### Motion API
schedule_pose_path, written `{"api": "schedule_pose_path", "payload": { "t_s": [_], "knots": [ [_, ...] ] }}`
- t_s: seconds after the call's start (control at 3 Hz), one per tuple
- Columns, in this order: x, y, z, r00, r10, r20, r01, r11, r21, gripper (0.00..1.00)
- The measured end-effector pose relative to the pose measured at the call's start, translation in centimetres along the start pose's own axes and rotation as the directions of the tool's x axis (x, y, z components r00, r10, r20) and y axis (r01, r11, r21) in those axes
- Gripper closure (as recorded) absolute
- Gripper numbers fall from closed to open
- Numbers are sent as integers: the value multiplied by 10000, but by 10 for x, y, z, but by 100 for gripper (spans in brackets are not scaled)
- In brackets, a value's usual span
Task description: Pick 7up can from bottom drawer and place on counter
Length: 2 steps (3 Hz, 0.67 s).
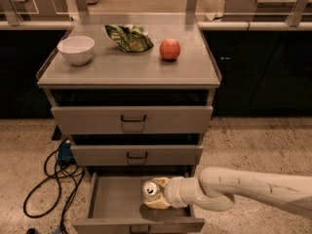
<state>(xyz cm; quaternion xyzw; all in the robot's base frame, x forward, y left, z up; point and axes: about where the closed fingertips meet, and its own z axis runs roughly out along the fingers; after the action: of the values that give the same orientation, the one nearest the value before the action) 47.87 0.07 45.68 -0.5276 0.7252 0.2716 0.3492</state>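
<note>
The bottom drawer (pixel 109 201) stands pulled open at the foot of the cabinet. The 7up can (pixel 150 190) is on its side above the middle of it, its silver top with pull tab facing left toward the camera. My gripper (pixel 155 199) reaches in from the right, and its tan fingers are closed around the can's side. The white arm runs off to the right edge. The counter (pixel 126 67) above is the grey cabinet top.
On the counter are a white bowl (pixel 76 49) at left, a green crumpled bag (pixel 129 37) in the middle and an orange-red fruit (pixel 169 49) at right. Two shut drawers (pixel 131 119) sit above. Black cables (pixel 48 179) lie on the speckled floor at left.
</note>
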Motion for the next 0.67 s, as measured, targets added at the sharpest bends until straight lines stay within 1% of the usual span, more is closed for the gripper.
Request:
{"api": "schedule_pose_path", "payload": {
  "t_s": [0.33, 0.67],
  "knots": [
    [-51, 16, -47, 9977, -627, 253, 624, 9980, 133, 100],
    [-63, 12, -57, 9956, -918, 209, 911, 9954, 309, 100]
  ]
}}
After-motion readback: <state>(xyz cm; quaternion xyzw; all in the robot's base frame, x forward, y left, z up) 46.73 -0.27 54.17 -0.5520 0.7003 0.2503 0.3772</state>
